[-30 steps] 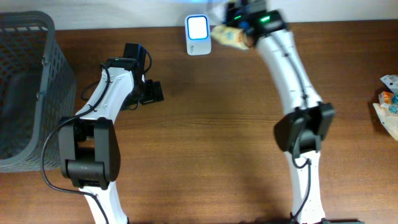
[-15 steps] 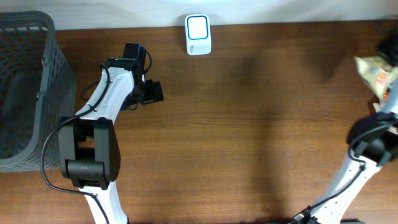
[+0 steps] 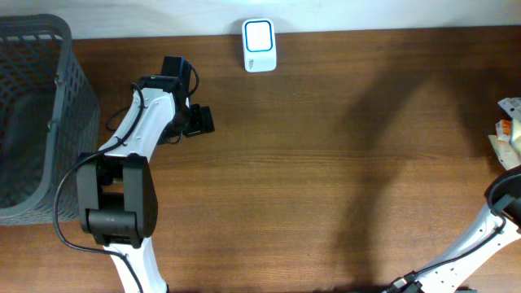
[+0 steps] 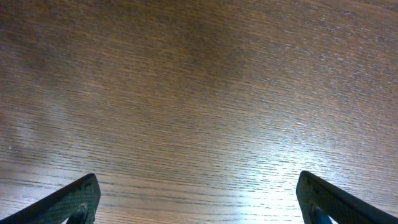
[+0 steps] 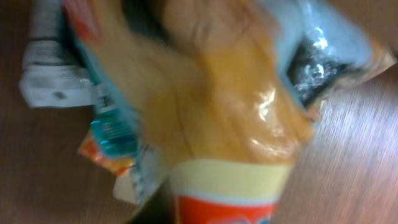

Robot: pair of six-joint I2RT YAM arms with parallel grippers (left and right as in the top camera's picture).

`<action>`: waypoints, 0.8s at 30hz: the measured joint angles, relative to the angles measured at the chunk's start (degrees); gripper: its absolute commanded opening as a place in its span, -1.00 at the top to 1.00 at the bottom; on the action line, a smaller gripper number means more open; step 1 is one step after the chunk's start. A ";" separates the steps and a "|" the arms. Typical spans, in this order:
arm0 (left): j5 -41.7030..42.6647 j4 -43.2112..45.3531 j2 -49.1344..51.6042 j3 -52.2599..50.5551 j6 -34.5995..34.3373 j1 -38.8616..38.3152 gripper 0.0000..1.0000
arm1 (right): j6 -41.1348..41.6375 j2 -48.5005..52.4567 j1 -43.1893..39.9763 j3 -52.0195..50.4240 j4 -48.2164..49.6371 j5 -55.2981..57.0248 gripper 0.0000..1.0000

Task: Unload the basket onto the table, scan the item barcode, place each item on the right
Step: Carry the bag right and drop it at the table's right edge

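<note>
Wood grain fills the left wrist view; the left gripper (image 4: 199,200) hangs over the bare table (image 3: 326,163) with its 2 fingers (image 4: 74,202) at the bottom corners of that view, jaws spread wide and nothing between them. From overhead the left arm (image 3: 138,138) stands beside the grey basket (image 3: 81,122), and the white scanner (image 3: 260,45) sits at the far edge of the table. The right arm (image 3: 491,232) reaches out of the overhead view at the right edge, just by a small pile of packets (image 3: 509,134) well apart from the scanner. The right wrist view is blurred; a yellow-and-orange packet (image 5: 236,124) fills it, lying over a blue-and-orange sachet (image 5: 109,134) and a white pack (image 5: 46,68). The right gripper does not show there, so I cannot tell whether its jaws clamp the packet or stand apart.
</note>
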 measured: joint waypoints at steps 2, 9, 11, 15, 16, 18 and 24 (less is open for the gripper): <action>0.00 0.00 0.00 0.00 0.00 0.00 -0.98 | -0.07 0.31 -0.76 -0.61 -0.31 0.02 -0.37; 0.00 0.02 0.00 0.00 0.00 0.00 -0.98 | -0.04 0.28 -1.33 -0.61 -3.10 0.02 -0.98; 0.00 0.02 0.00 0.00 0.00 0.00 -0.98 | 0.00 0.26 -1.33 -0.61 -3.98 0.00 -0.98; 0.00 0.00 0.00 0.00 0.00 0.00 -0.98 | 0.15 -1.25 -1.33 -0.66 -6.32 -1.38 -0.97; 0.00 0.00 0.00 0.00 0.00 0.00 -0.98 | 0.26 -2.32 -1.33 -0.68 -7.19 -2.45 -0.97; 0.00 0.02 0.00 0.00 0.00 0.00 -0.98 | 0.33 -5.51 -1.22 -0.68 -8.17 -5.75 -0.97; 0.00 0.00 0.00 0.00 0.00 0.00 -0.98 | 0.20 -18.47 2.29 -0.66 -14.43 -12.61 -0.98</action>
